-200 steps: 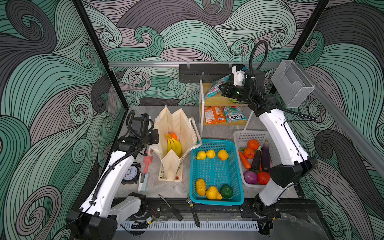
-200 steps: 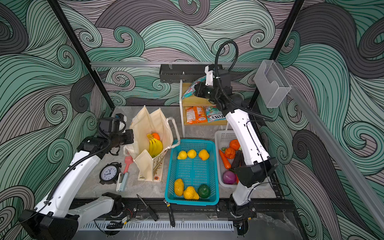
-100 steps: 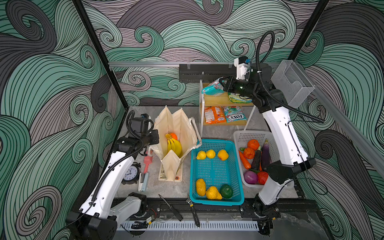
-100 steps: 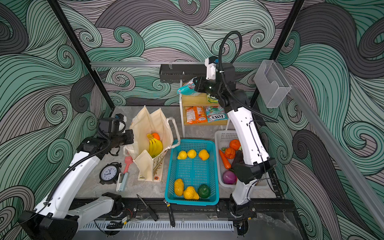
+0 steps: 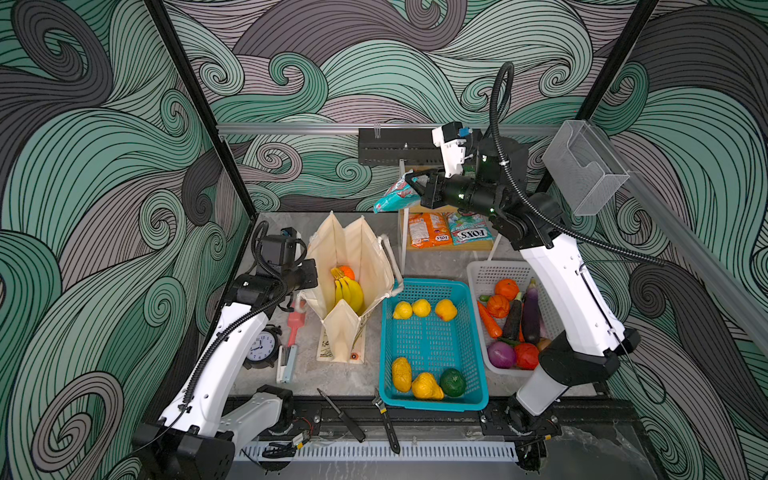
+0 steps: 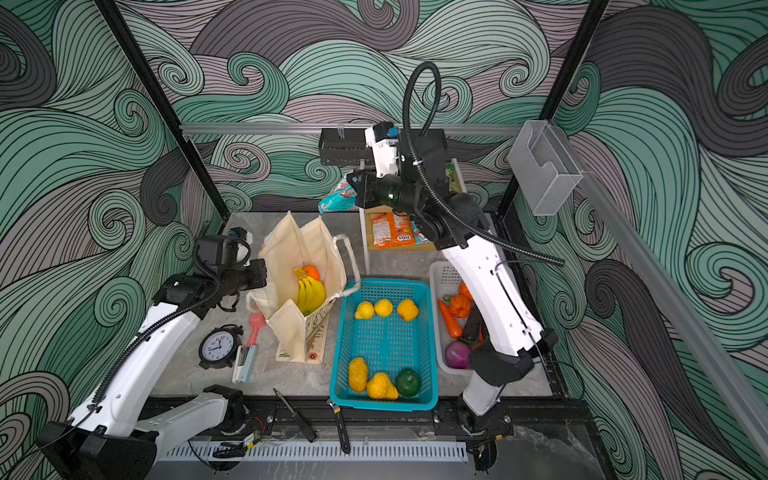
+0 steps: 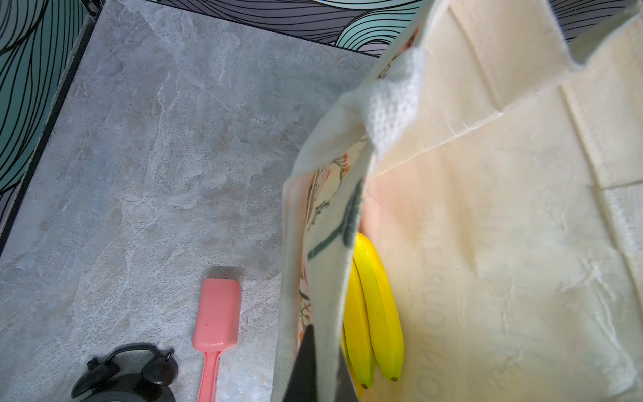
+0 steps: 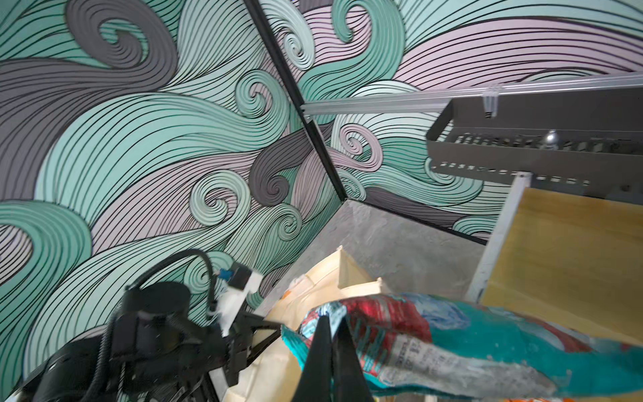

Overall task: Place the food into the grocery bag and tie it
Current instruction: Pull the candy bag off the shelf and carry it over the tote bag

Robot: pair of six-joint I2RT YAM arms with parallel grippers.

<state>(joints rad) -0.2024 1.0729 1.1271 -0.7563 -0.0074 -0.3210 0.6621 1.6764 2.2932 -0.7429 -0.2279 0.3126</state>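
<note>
Movement is all on the right side. One second ago the right gripper (image 5: 412,185) was up at the wooden shelf (image 5: 441,249) in the far middle. Now it has swung to the left, and the teal-red snack packet (image 5: 392,198) has come with it. Its fingers are clenched on one end of the packet, which shows best in the right wrist view (image 8: 435,343). The packet hangs in the air, off the shelf, just to the far right of the mouth of the grocery bag (image 5: 365,253) and not yet over it.

The left gripper (image 7: 325,376) has not moved. It stays pinched on the left wall of the bag near the rim and keeps the mouth wide. The banana bunch (image 5: 350,291) and an orange (image 5: 346,272) already lie inside. I judge that the packet only needs to travel a little more to the near left before it can be dropped, and the tying comes much later.

Three packets stay on the shelf, an orange packet (image 5: 428,230), a teal packet (image 5: 471,233) and a green-yellow packet. The first two carry the brand "FOX'S", seen upside down. The alarm clock (image 5: 259,347) has numerals on its face. The small print on the held packet and on the bag's near face is too small to read.
</note>
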